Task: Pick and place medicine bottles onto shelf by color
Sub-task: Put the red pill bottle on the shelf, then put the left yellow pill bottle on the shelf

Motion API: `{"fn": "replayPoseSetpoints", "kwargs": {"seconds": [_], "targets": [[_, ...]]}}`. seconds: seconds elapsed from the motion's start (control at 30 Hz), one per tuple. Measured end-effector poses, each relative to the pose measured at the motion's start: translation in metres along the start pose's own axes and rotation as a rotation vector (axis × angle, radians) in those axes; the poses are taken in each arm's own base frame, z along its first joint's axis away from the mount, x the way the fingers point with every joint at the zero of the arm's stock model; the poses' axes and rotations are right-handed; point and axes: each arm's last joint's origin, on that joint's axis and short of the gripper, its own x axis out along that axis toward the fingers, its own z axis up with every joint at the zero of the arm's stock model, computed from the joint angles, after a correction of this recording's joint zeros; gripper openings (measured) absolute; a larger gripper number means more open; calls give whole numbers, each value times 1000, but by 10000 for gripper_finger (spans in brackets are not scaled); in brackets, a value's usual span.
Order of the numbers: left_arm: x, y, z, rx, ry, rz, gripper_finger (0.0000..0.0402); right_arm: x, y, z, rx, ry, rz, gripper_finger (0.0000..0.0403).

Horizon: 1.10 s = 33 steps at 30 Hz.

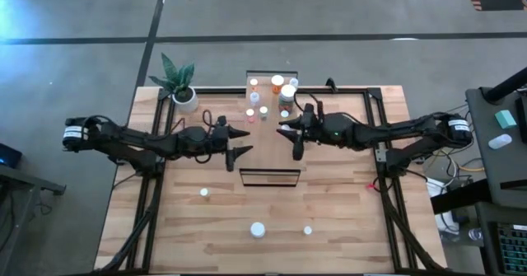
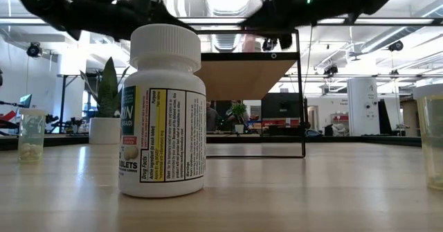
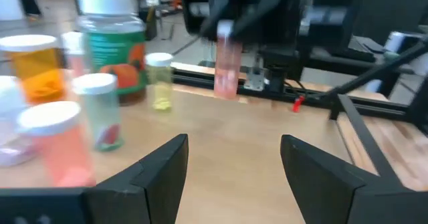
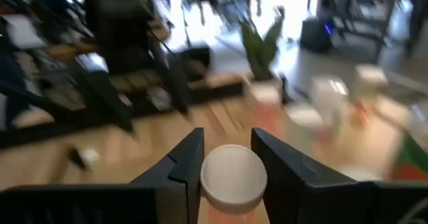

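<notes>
Right fingers (image 4: 227,177) grip a pink bottle (image 4: 233,177); left fingers (image 3: 234,177) spread open, empty.

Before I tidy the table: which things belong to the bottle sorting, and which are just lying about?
Job:
medicine bottles
white-capped bottle, held by the right gripper
shelf
left gripper, open

Lying about:
potted plant

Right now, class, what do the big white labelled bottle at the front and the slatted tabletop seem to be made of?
The big white labelled bottle looks like opaque glossy plastic: smooth sheen, ribbed white cap, printed paper-like label. The slatted tabletop appears to be light wood with a matte finish: pale planks with visible seams and grain, though it could be a laminate.
</notes>
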Motion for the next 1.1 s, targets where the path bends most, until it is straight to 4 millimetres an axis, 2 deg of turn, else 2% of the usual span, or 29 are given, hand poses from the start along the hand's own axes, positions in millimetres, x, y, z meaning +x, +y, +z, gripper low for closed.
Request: {"fn": "replayPoseSetpoints", "kwargs": {"seconds": [0.17, 0.33, 0.5, 0.83, 1.1], "targets": [[-16, 3, 4, -2, -49, 17, 222, 5, -8, -15, 0, 112, -39, 116], [-29, 5, 5, -8, -79, 15, 222, 2, -12, -16, 2, 143, -98, 111], [-32, 6, 7, -4, -86, 26, 222, 2, -14, -17, 12, 152, -106, 116], [-33, 6, 9, -5, -100, 28, 222, 2, -17, -17, 14, 159, -117, 194], [-37, 6, 13, 15, -121, 27, 222, 1, -14, -3, -31, 168, -108, 259]]}}
